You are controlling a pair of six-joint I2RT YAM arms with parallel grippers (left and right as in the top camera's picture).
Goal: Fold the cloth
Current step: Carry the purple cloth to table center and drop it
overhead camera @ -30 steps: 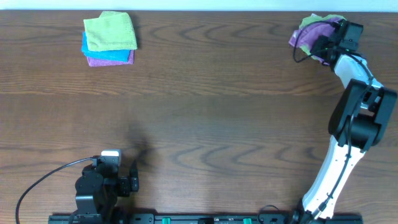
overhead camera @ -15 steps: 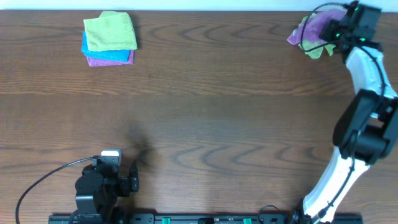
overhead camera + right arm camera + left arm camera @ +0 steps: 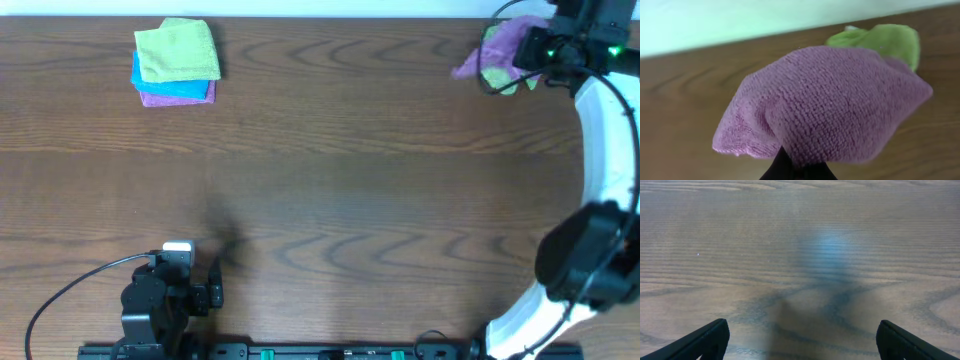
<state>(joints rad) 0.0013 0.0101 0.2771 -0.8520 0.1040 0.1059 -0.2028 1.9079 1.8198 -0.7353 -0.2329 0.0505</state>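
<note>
the right gripper is clenched on a purple cloth, and the bunched fabric mounds over its fingertips. a crumpled green cloth lies on the table below, apart from it. both are at the far right corner of the wooden table. the left gripper is released, fingers spread wide above the wood at the near left. a folded stack of cloths, green on top, rests at the far left.
</note>
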